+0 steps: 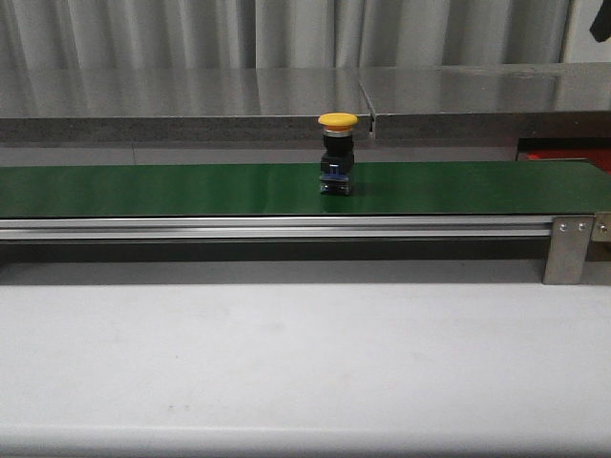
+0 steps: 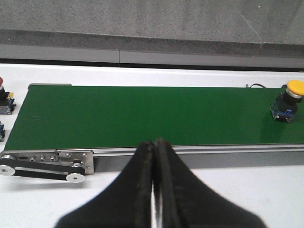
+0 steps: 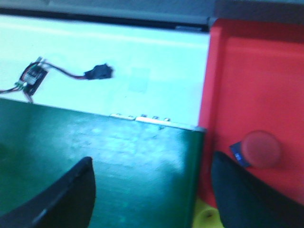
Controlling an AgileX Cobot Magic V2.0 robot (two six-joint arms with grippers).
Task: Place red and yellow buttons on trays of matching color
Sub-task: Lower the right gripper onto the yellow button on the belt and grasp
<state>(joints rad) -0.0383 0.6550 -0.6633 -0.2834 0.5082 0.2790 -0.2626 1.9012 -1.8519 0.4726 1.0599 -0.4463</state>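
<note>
one red button (image 3: 260,149) in red tray (image 3: 256,71)

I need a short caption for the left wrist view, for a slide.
Closed left pincer facing the green belt, with a yellow button standing upright on the belt.

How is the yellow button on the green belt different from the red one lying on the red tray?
The yellow button stands upright on the green belt; the red button lies in the red tray, off the belt. Their caps differ in colour: yellow against dark red. Both have a round cap on a small body with a blue part.
</note>
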